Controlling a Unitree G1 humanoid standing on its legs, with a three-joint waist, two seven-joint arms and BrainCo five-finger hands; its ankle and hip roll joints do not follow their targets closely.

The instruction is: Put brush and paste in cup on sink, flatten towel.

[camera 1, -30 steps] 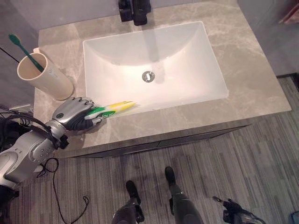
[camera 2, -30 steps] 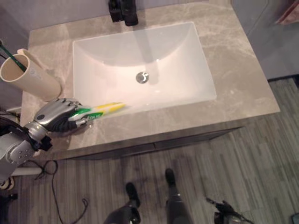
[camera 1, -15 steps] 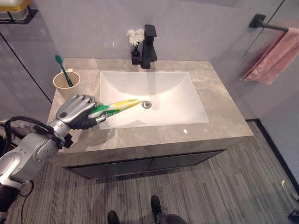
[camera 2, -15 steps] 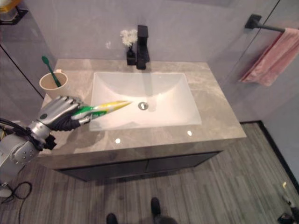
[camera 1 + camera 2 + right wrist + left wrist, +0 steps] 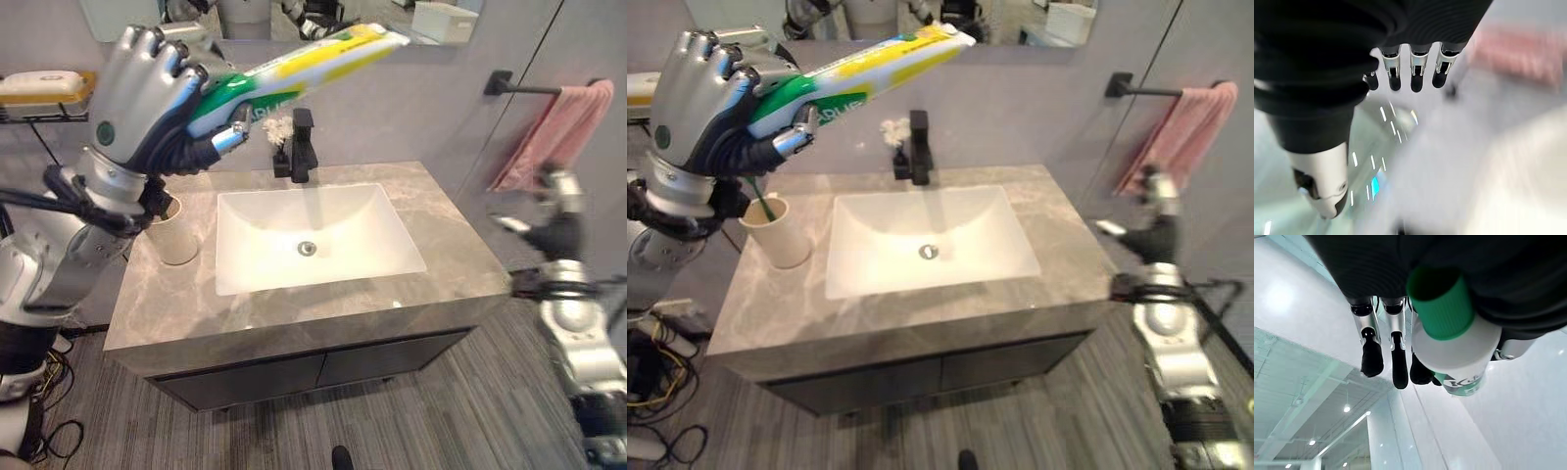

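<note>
- Fingers of the left hand point(image 5: 147, 93) are curling round a green-and-yellow toothpaste tube point(image 5: 294, 69), holding it high above the cup point(image 5: 776, 232).
- Toothbrush point(image 5: 761, 203) is standing in that cup, beside the sink point(image 5: 313, 235).
- Right hand point(image 5: 1327, 98) is raised, open and empty near the pink towel point(image 5: 554, 132).

Left hand point(image 5: 147, 93) raised, fingers curled; right hand point(image 5: 555, 211) lifted, fingers open
</note>
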